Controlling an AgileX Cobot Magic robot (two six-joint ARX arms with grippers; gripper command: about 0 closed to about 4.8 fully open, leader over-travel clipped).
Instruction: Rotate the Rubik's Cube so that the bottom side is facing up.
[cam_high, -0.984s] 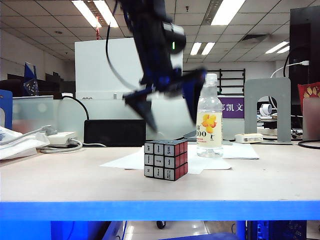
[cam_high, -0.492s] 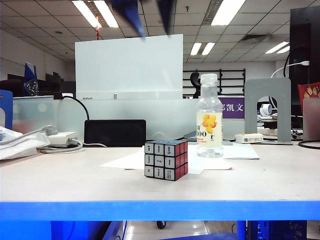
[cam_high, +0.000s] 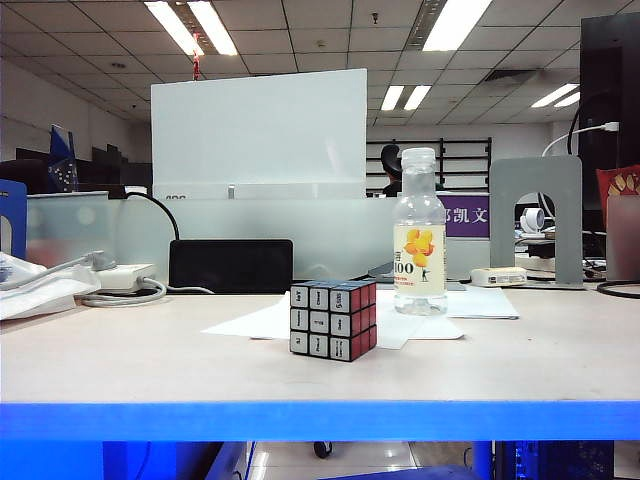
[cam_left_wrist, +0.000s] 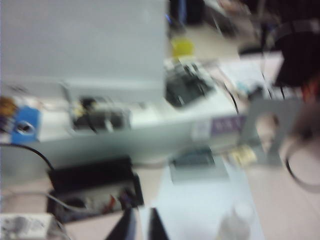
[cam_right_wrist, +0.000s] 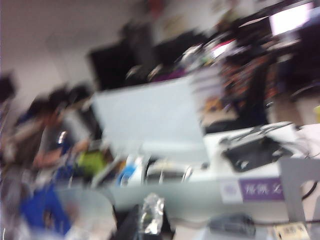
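The Rubik's Cube (cam_high: 332, 320) stands just in front of the white paper sheets (cam_high: 400, 320) at the table's middle. It shows a grey-white face on the left, a red face on the right and a dark top. No arm or gripper appears in the exterior view. The left wrist view is blurred. My left gripper (cam_left_wrist: 142, 214) hangs high above the table with its dark tips nearly together and nothing between them. In the blurred right wrist view, my right gripper (cam_right_wrist: 145, 220) is a dark shut shape with a shiny crumpled patch at its tip. Neither wrist view shows the cube.
A clear bottle (cam_high: 419, 235) with a yellow label stands just right of and behind the cube, and shows blurred in the left wrist view (cam_left_wrist: 235, 222). A black box (cam_high: 230, 265) and cables (cam_high: 120, 290) lie behind on the left. A grey bracket (cam_high: 535, 215) stands at the back right.
An arm with spread fingers hung over the cube a second ago. It rose out of the top of the exterior view. The cube has not moved.
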